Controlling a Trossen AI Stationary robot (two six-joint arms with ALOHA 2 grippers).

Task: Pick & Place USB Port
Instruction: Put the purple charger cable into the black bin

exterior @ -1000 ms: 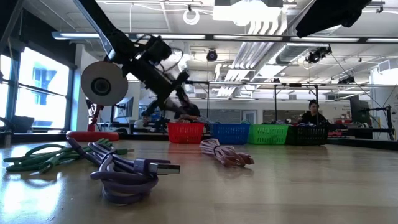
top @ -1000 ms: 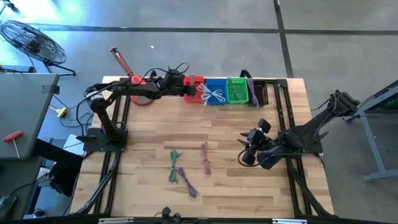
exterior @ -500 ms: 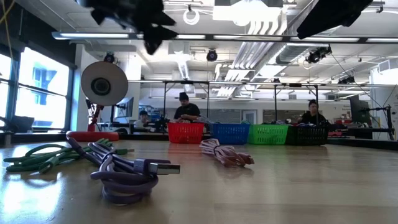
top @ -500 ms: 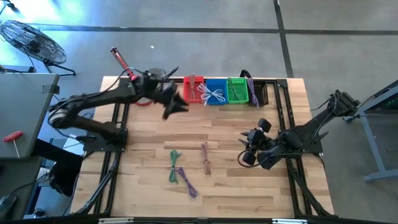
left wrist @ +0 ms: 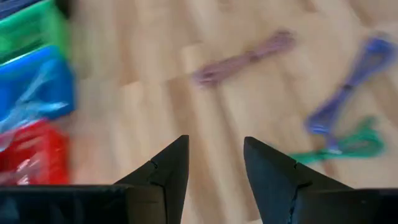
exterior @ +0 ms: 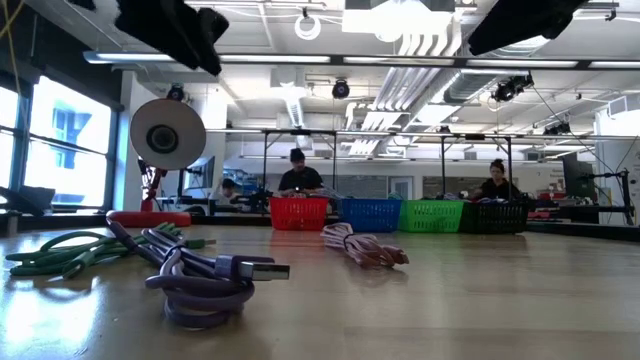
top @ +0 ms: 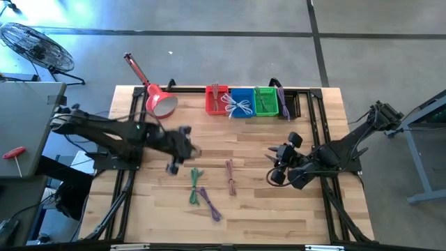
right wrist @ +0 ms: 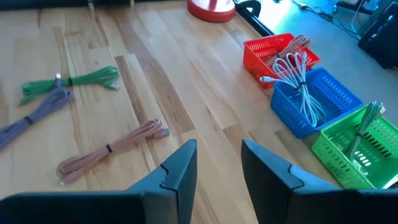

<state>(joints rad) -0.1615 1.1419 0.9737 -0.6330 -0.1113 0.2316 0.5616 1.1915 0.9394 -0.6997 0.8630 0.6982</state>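
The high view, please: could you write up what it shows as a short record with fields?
left gripper: open, empty, above the table near the green cable
right gripper: open, empty, waiting at the table's right side
loose cables: green, purple cable, pink cable, all lying on the wooden table
baskets: red basket, blue basket, green basket in a row at the far edge
blue basket contents: white cable
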